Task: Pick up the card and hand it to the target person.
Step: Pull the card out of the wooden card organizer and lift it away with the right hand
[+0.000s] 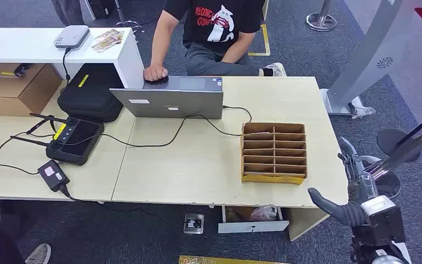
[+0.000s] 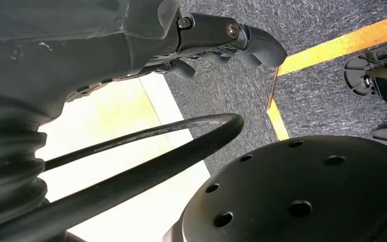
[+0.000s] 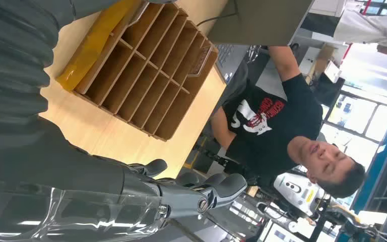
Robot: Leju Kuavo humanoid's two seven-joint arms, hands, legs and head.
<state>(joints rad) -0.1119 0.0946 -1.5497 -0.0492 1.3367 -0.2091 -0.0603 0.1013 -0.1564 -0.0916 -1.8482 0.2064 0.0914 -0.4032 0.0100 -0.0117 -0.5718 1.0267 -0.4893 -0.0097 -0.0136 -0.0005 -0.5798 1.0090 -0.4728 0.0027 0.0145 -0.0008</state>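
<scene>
Item: right hand (image 1: 347, 184). Hangs off the table's right edge, below and to the right of the wooden rack (image 1: 274, 152). Holds nothing; in the right wrist view its fingers (image 3: 216, 190) reach out loosely, thumb apart from them.

Item: left hand (image 2: 221, 38). Seen in the left wrist view over grey carpet, far from the rack. Fingers are open, nothing visibly in them.

Item: card (image 1: 259, 132). Judged to be the pale strip lying in the rack's far-left slot, on the side nearest the laptop (image 1: 170, 102); too small to be sure. Long axis runs left to right, along the slot.

Relation for the coming move: the card lies forward and to the left of the right hand, across the whole rack. The right hand is plainly the nearer one. It would need to pass over the rack's dividers and come down into a narrow slot.

Around the rack: a black cable (image 1: 220, 127) trails just to its left, running to the laptop. A person (image 1: 214, 33) sits beyond the laptop, one hand on its keyboard. A black controller (image 1: 74, 140) and a black case (image 1: 90, 93) lie well to the left.

Obstruction: dividers and the nearby cable.
</scene>
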